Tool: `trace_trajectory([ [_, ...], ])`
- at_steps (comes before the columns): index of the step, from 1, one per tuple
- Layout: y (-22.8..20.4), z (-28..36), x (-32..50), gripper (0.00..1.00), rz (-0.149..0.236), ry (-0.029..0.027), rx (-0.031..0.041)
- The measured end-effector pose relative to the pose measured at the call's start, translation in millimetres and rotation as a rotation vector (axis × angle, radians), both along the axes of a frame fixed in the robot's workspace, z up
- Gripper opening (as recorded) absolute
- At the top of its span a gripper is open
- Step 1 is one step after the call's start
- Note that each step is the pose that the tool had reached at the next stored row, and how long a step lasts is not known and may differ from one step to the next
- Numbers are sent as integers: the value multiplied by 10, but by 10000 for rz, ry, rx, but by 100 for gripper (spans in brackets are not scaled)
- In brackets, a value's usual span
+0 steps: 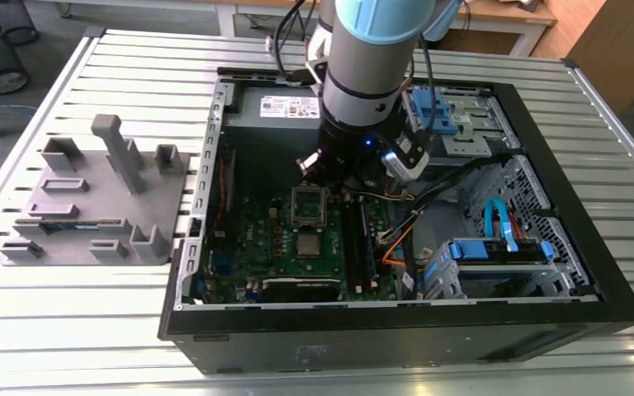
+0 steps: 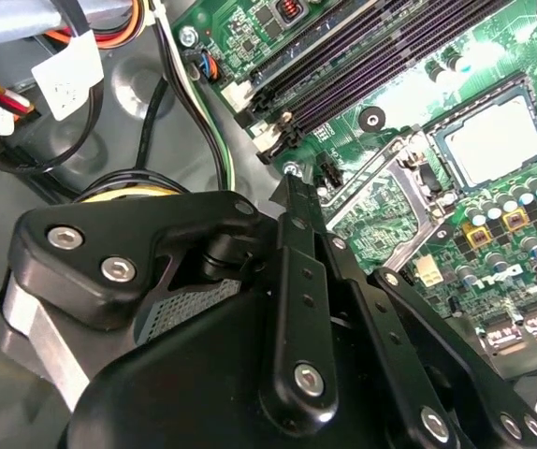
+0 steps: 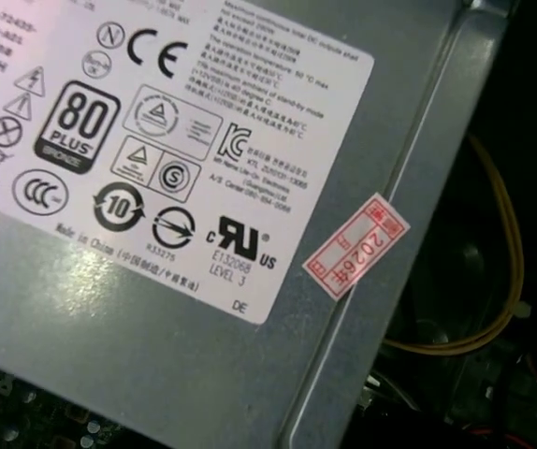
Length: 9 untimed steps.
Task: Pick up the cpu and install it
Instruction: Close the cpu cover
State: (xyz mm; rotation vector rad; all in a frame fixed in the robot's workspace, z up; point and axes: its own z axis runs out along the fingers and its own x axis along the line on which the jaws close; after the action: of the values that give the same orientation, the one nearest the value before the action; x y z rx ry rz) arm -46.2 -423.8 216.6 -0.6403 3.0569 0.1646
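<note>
Tool [image 2: 292,196]: black linkage, closest to lens in second wrist view; open/shut can't tell, nothing seen in its hold. Tip hangs over circuit board [image 2: 521,65] inside pc case [image 1: 405,330], nr corner of hinged metal frame [image 2: 381,182], which is swung open off the socket. Cpu [image 2: 493,140]: silver-top square, lying flat in its socket just beyond frame, apart from tool. Memory slots [image 2: 381,47] beside socket; cables [image 2: 170,103] loose nr tool. Power supply [image 3: 156,327] w/ white label, first wrist view. Grey fixture plate [image 1: 86,206] on slatted surface [image 1: 75,330], exterior view's left of case. Risks (judged): cpu poss. not fully seated, so pressing frame down could bend pins; tool sits tight among cables and frame, so a sideways move could snag a wire or knock frame onto chip.
</note>
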Motion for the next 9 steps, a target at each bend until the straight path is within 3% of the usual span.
trace_trajectory([
  [9,-1,6,0,11,223,0,0],
])
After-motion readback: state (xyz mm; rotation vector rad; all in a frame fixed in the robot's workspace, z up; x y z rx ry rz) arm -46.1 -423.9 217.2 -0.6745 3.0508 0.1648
